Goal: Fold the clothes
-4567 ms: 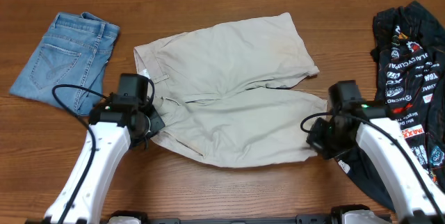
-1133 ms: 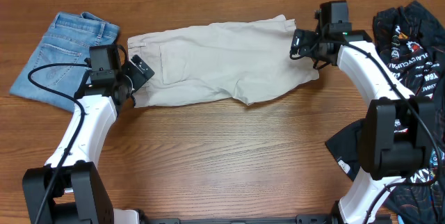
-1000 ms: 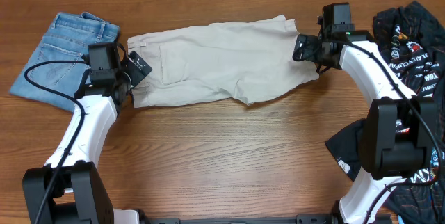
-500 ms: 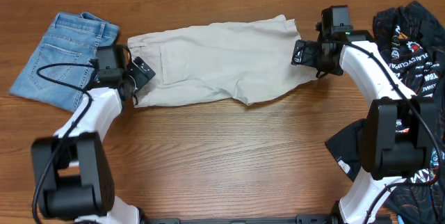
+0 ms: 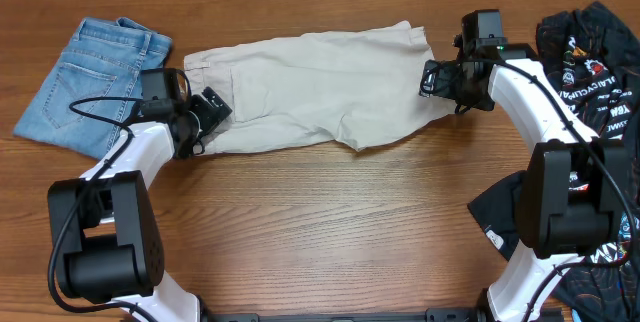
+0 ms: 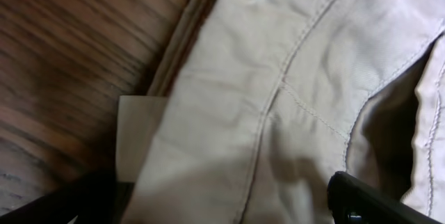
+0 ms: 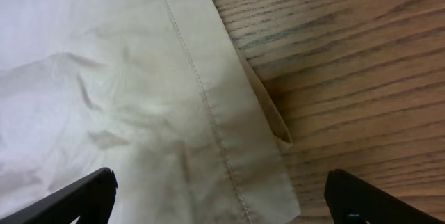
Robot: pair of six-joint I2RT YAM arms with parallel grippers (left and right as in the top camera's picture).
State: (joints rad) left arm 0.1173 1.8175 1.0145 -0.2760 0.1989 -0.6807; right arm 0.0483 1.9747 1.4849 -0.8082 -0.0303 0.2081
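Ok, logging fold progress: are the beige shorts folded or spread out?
Folded in half. The beige shorts lie as one narrow strip; the right wrist view shows a lower hem layer peeking under the top one.

This looks like a robotics lab bench. A left arm (image 5: 140, 157) and a right arm (image 5: 530, 92), white-and-black with loose black cables (image 5: 90, 107), rise from the 6 o'clock edge of a wood-grain table (image 5: 330, 232). Test garments lie on it: denim shorts (image 5: 90, 82) at 10 o'clock, beige shorts (image 5: 320, 82) at 12, and a printed jersey (image 5: 590, 72) at 3.
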